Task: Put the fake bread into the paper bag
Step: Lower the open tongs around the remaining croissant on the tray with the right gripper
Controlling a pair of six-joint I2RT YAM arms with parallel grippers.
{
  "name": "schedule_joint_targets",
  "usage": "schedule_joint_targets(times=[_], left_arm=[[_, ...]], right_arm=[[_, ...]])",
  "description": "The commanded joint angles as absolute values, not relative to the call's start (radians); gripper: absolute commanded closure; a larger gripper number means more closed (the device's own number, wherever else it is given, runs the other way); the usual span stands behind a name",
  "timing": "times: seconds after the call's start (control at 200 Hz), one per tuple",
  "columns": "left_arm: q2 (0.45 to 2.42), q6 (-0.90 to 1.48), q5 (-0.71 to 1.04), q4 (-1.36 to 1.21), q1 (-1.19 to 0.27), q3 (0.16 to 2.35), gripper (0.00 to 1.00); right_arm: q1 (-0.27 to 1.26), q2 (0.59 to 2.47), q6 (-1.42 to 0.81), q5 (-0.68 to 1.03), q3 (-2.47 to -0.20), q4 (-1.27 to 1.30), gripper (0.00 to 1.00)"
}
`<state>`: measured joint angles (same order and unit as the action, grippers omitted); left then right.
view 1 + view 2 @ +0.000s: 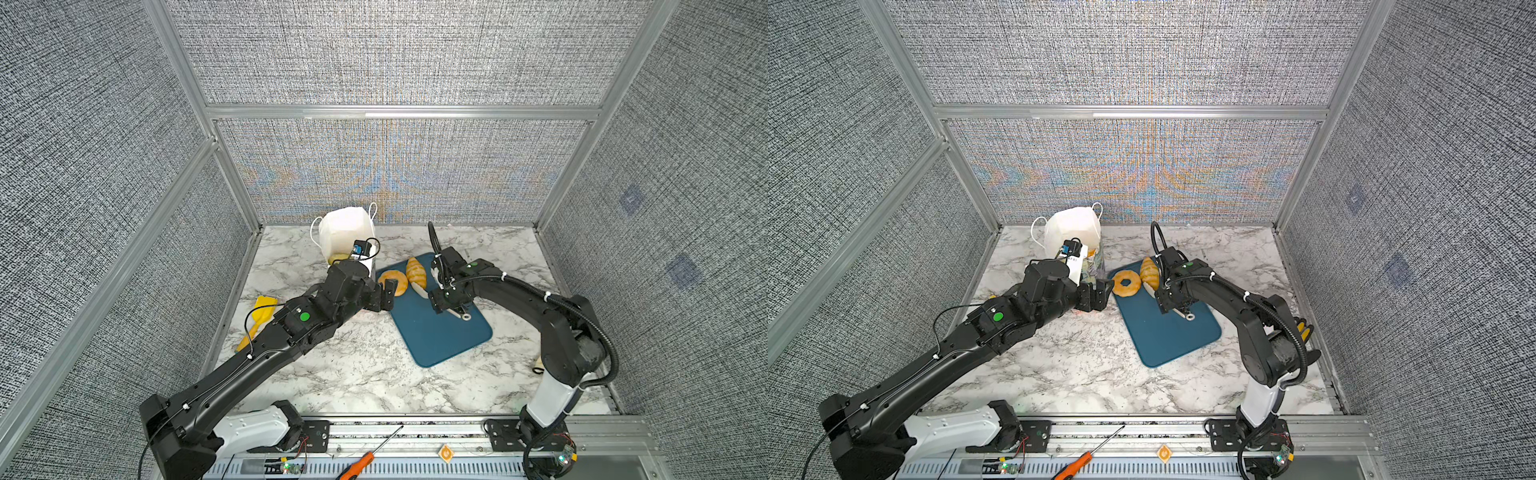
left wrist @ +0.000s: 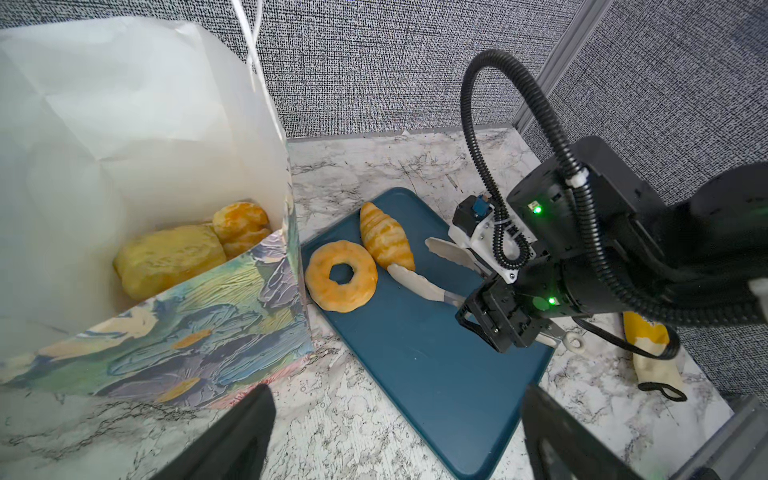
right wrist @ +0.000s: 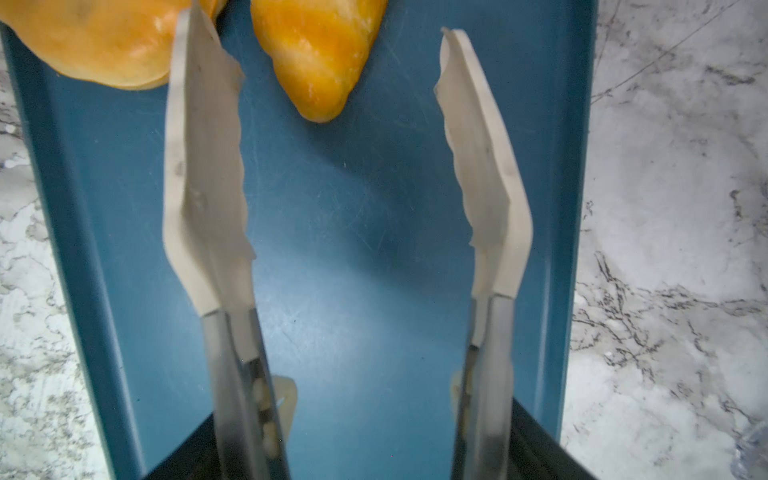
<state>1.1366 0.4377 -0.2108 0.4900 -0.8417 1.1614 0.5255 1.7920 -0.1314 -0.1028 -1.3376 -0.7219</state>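
R fingers (image 2: pixel 492 322) clamp the tongs (image 3: pixel 203 174); blades spread, empty. Croissant (image 2: pixel 386 237) sits just ahead on blue tray (image 2: pixel 415 365), long axis approx in line w/ tongs, near tip facing the gap. Ring doughnut (image 2: pixel 341 276) beside it, towards paper bag (image 2: pixel 187 324), which holds some bread (image 2: pixel 166 257). L fingers (image 2: pixel 245 436) wide open, empty. R arm nearer. No legible writing.
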Motion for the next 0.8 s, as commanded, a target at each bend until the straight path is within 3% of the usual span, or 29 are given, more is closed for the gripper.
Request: schedule_joint_targets(times=[0.0,0.17,0.515,0.795], left_arm=[[1.125,0.445,-0.234,0.489,-0.842,1.157,0.06],[1.11,0.445,-0.245,0.495,-0.842,1.154,0.06],[1.109,0.442,-0.248,0.496,-0.841,1.149,0.05],[1.109,0.443,-0.242,0.495,-0.842,1.147,0.05]], right_arm=[[0.525,1.82,-0.126,-0.099,-1.367,-0.707,0.24],[0.526,1.884,-0.118,-0.106,-1.418,-0.722,0.28],[0.526,1.865,-0.098,-0.109,-1.393,-0.75,0.49],[0.525,1.682,-0.03,-0.077,-1.185,-0.735,0.49]])
